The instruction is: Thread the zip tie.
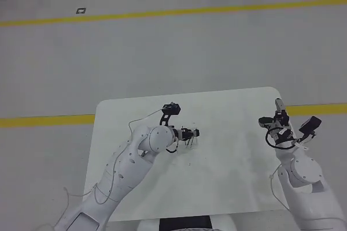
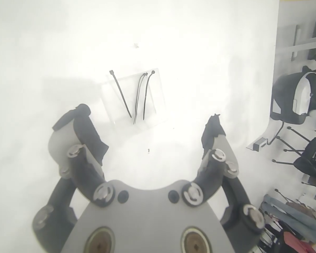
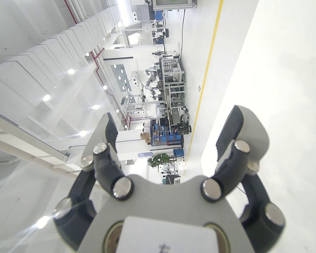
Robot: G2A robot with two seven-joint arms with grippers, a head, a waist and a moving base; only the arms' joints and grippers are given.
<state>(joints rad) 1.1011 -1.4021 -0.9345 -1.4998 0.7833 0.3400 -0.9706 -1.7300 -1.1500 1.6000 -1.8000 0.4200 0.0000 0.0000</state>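
Note:
Three black zip ties point(image 2: 138, 97) lie side by side on a small clear sheet point(image 2: 158, 111) on the white table point(image 1: 231, 173). One tie point(image 2: 120, 93) lies straight and apart from the other two, which are slightly bowed. My left gripper point(image 2: 148, 117) hovers well above and short of the sheet, open and holding nothing; in the top view it point(image 1: 192, 134) sits near the table's middle. My right gripper point(image 3: 171, 117) is open and empty, held at the table's right edge point(image 1: 277, 111) and pointing out over the floor.
The table's right edge and rounded far right corner point(image 1: 276, 92) are close to the right gripper. Yellow floor lines point(image 1: 40, 120) run beyond the table. A few small specks point(image 2: 136, 45) mark the table surface past the sheet.

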